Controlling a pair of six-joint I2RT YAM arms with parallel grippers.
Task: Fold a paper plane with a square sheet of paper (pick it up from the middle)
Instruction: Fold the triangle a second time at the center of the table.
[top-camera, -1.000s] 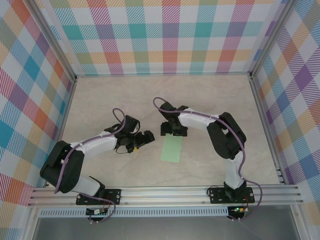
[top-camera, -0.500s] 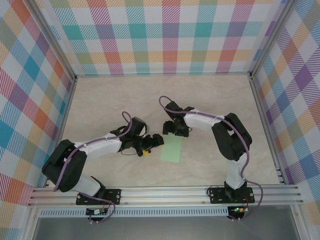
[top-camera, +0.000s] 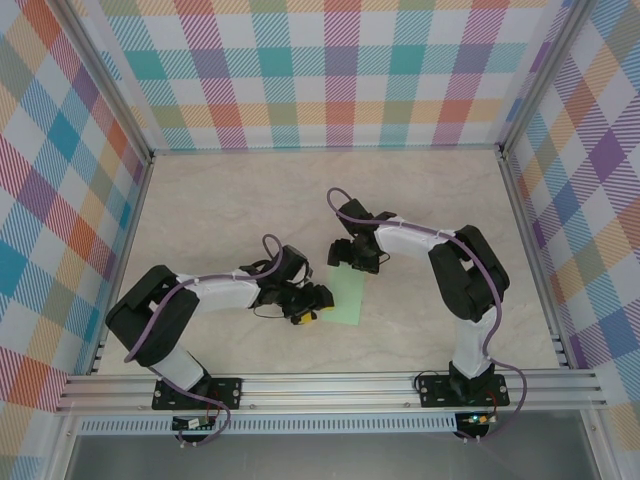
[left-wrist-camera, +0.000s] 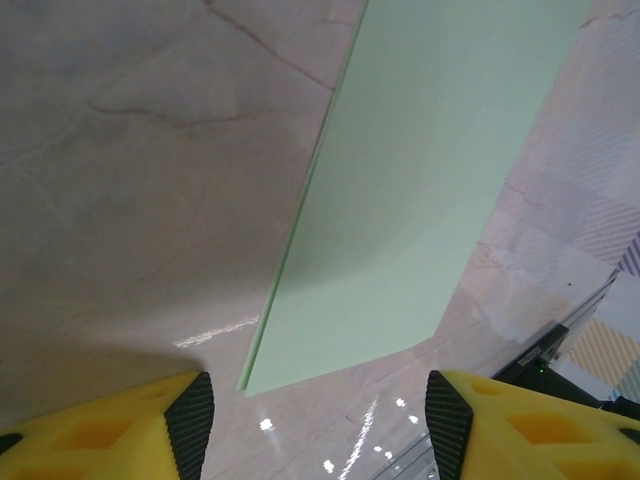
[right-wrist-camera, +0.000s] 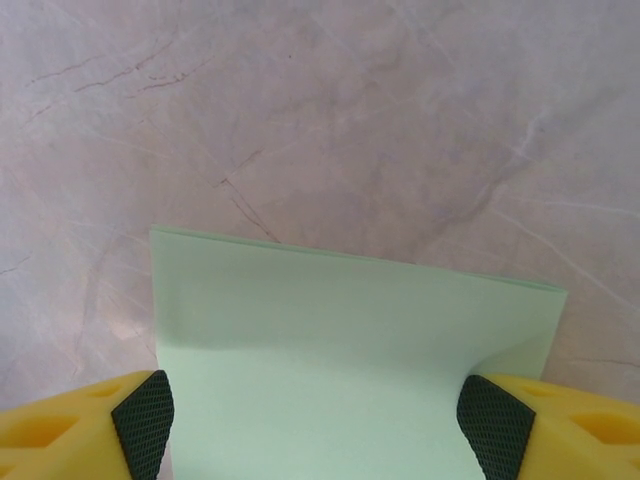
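You have one sheet of paper (top-camera: 347, 300), a mint-green rectangle lying flat on the worktop (top-camera: 220, 210) between your two hands. Your right hand (top-camera: 350, 268) hides its far edge, fingers spread wide at either side. Your left hand (top-camera: 318, 306), unclenched, straddles the near-left corner. Creases are hard to make out.

Top view overhead; wrist views close, sharing paper (left-wrist-camera: 420, 180)

Left gripper (top-camera: 312, 303) has swung in from well left of the sheet of paper (top-camera: 347, 298) to its near-left corner, elbow pulled in towards the sheet, and the right gripper (top-camera: 352, 262) has edged slightly right at the sheet's far end.
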